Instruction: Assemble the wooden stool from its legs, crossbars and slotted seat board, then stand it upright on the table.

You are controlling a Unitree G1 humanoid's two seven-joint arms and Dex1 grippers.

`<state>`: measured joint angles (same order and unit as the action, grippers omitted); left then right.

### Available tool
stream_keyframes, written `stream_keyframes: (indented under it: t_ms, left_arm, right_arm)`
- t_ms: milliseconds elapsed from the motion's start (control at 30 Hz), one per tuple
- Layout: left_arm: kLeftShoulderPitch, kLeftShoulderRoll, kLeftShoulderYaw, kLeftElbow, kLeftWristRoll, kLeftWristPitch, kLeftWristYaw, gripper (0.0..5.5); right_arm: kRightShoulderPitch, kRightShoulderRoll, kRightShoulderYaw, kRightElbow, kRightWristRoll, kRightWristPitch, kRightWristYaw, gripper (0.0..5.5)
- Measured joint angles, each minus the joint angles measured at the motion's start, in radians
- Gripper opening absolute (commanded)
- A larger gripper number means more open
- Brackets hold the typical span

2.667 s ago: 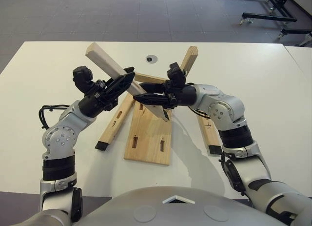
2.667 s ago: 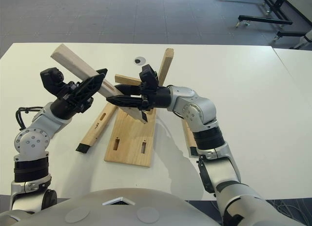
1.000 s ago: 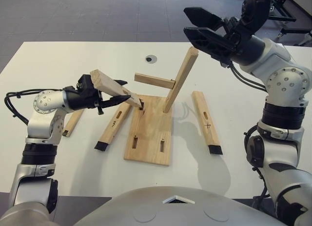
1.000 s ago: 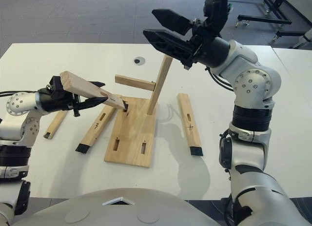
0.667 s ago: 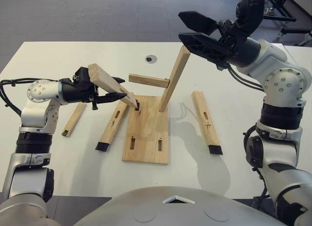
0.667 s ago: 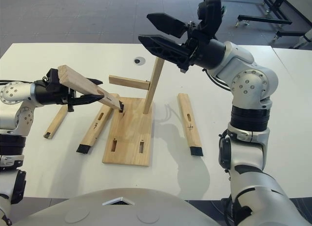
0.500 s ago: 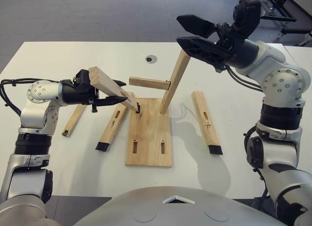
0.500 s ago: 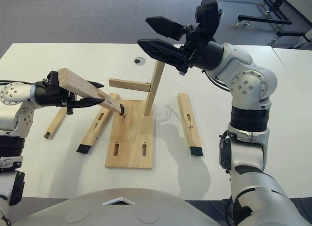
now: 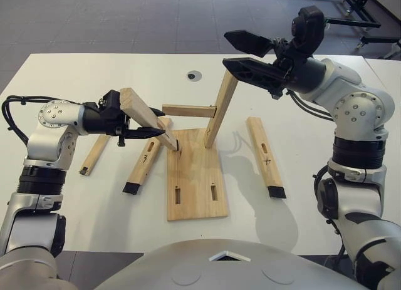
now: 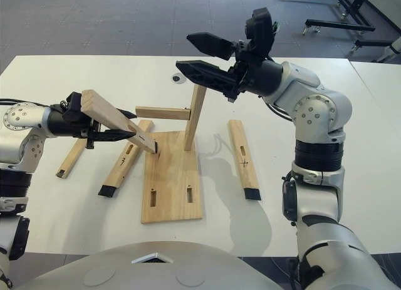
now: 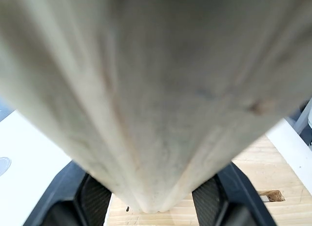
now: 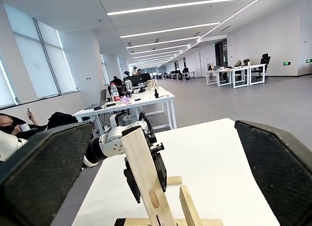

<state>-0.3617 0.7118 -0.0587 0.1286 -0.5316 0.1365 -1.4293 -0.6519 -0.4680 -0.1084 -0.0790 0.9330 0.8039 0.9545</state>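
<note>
The left gripper point(image 9: 145, 128) is clamping a tilted leg point(image 9: 147, 118), its fingers pressing on both sides of the wood, as the left wrist view is showing from close up. The leg is slanting down toward the seat board point(image 9: 195, 177), and its lower end is touching the board's far left corner; whether it is sitting in a slot I cannot tell. The board is lying flat on the table point(image 9: 94, 71), with two slots showing near its front edge.

A standing leg point(image 9: 219, 111) is rising from the board's far right corner and leaning a little to the right. A crossbar point(image 9: 188, 110) is sticking out level from its middle toward the left.

The right gripper point(image 9: 227, 47) is hanging wide apart and gripping nothing, its lower finger sitting just over the top of the standing leg.

A left loose leg point(image 9: 144, 168) is lying just beside the board, a right loose leg point(image 9: 264, 155) is lying apart from it on the other side, and a short bar point(image 9: 95, 154) is lying near the left arm
</note>
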Motion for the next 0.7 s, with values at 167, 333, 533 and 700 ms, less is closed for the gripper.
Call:
stream_keyframes:
  t_ms: [167, 333, 533, 700]
  left_arm:
    - [0.001, -0.018, 0.019, 0.026, -0.013, 0.012, 0.001, 2.03]
    - [0.004, -0.02, 0.024, 0.024, -0.014, 0.019, -0.003, 2.03]
    - [0.006, -0.053, 0.042, 0.04, -0.025, 0.031, 0.017, 2.03]
    - [0.021, -0.104, 0.095, 0.054, -0.069, 0.076, 0.026, 2.03]
  right_arm:
    - [0.0, -0.001, 0.027, 0.073, -0.07, -0.015, 0.01, 5.3]
    - [0.001, -0.022, 0.081, 0.111, -0.153, -0.067, 0.056, 5.3]
    - [-0.012, -0.07, 0.147, 0.116, -0.232, -0.131, 0.109, 5.3]
    - [-0.022, -0.084, 0.169, 0.115, -0.257, -0.145, 0.129, 5.3]
